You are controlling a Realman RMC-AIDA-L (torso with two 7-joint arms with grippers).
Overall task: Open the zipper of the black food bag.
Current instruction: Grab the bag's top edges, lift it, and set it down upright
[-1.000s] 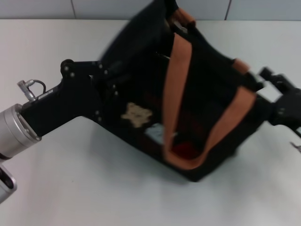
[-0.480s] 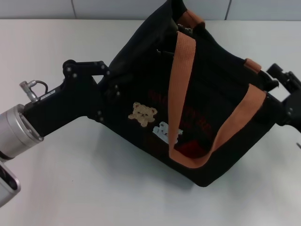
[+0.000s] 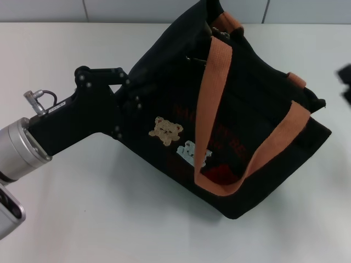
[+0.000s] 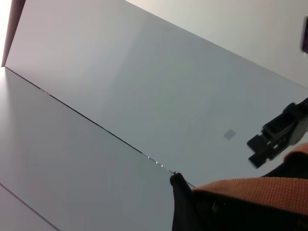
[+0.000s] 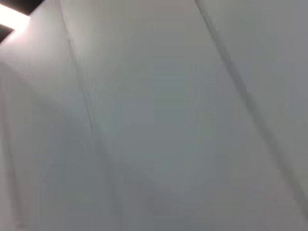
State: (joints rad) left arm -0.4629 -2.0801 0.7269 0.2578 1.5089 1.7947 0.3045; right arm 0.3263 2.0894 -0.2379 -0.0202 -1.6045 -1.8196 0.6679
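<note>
The black food bag (image 3: pixel 241 104), with rust-orange handles (image 3: pixel 211 93) and bear patches (image 3: pixel 166 130), lies tilted on the white table in the head view. My left gripper (image 3: pixel 127 104) is at the bag's left end, shut on its fabric. In the left wrist view, a strip of orange strap (image 4: pixel 250 187) and black fabric sits close by. My right gripper (image 3: pixel 345 82) is a dark blur at the right edge, apart from the bag; it also shows far off as the right gripper (image 4: pixel 274 142) in the left wrist view. I cannot make out the zipper against the black top edge.
The white table (image 3: pixel 109 219) extends in front of and to the left of the bag. A tiled wall (image 3: pixel 137 10) runs along the back edge. The right wrist view shows only pale wall panels (image 5: pixel 154 115).
My right gripper has let go of the bag's right end and pulled away to the right edge. The bag has settled slightly, and the left arm has barely moved.
</note>
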